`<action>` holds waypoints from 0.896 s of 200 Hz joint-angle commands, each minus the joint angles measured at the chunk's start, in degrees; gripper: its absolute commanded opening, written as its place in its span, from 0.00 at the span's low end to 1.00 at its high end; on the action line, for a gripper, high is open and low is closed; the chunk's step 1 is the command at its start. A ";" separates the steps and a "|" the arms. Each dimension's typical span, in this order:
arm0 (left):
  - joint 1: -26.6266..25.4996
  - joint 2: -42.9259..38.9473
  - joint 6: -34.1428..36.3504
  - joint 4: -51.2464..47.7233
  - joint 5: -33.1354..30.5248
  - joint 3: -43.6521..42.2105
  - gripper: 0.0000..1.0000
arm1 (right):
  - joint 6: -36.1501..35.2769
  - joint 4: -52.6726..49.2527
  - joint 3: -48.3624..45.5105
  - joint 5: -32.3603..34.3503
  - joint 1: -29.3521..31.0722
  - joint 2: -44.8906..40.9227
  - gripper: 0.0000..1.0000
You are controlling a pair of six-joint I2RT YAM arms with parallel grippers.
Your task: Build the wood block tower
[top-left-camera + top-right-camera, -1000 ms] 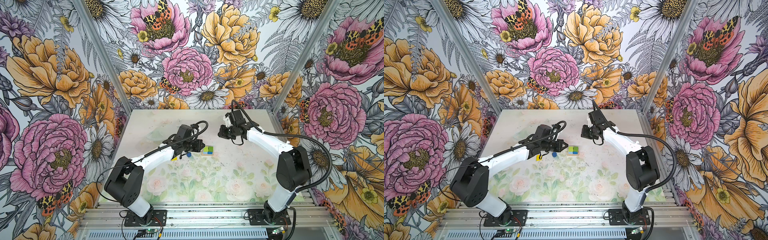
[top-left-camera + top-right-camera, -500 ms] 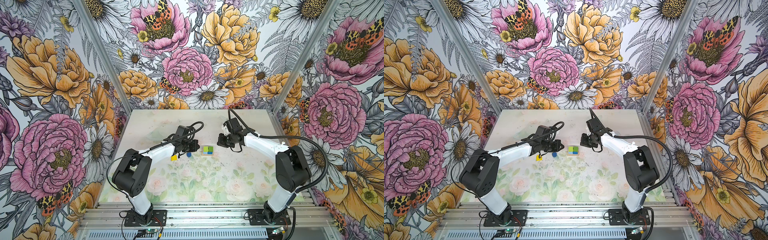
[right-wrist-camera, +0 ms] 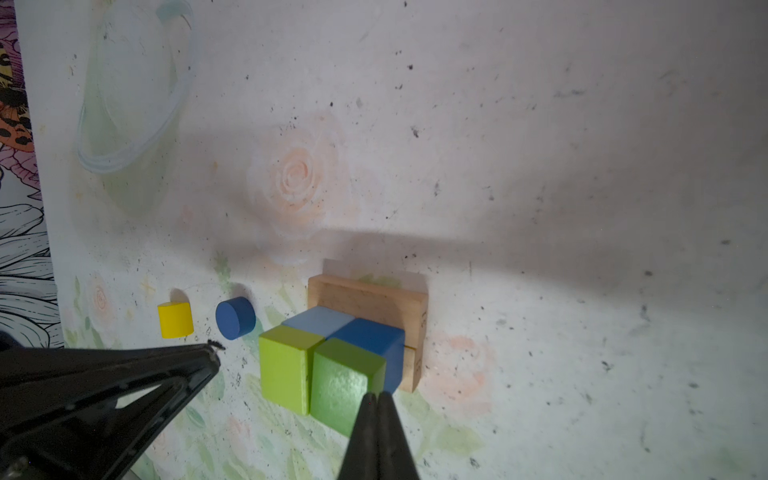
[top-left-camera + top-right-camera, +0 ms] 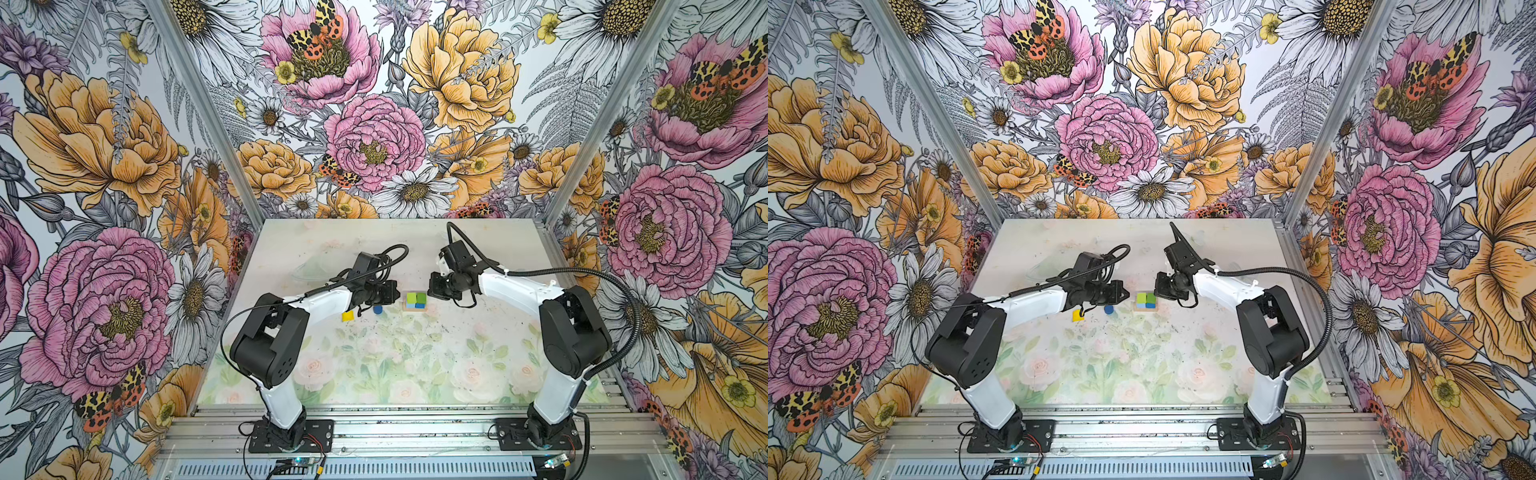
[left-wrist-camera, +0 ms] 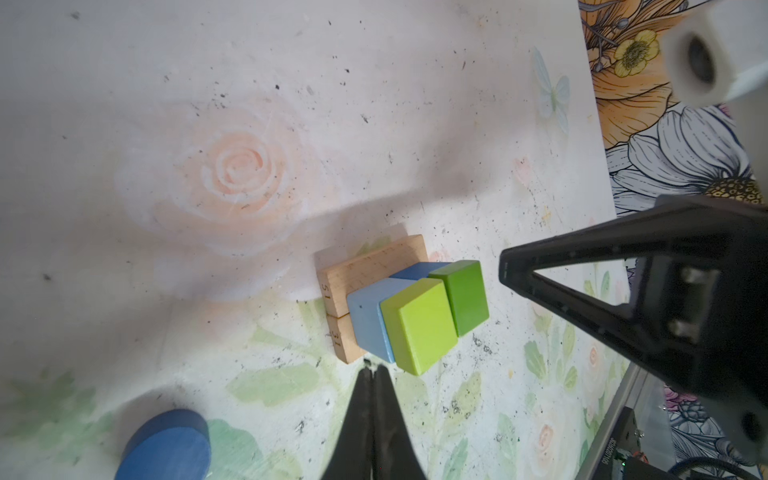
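Presently left hand (image 5: 372, 368) and right hand (image 3: 376, 397) flank the part-built tower (image 4: 416, 301), both pinched shut, empty; blue cylinder (image 4: 377, 309) and yellow half-round (image 4: 347, 316) lie loose, so one must open next.

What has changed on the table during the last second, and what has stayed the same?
The right gripper came down and in toward the stack. The left gripper came down too, as its arm folded up more. Nothing was taken or let go; both jaws stay shut. The stack, cylinder and yellow block did not move.
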 commanded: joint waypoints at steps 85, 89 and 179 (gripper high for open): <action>-0.26 1.72 -1.03 1.85 1.38 1.57 0.00 | 0.58 1.34 0.04 1.00 0.46 1.77 0.00; -0.29 1.77 -1.09 1.80 1.46 1.61 0.00 | 0.60 1.27 0.07 1.01 0.49 1.77 0.00; -0.53 2.47 -1.43 2.35 2.09 1.95 0.00 | 0.77 1.27 0.85 0.65 0.85 2.96 0.00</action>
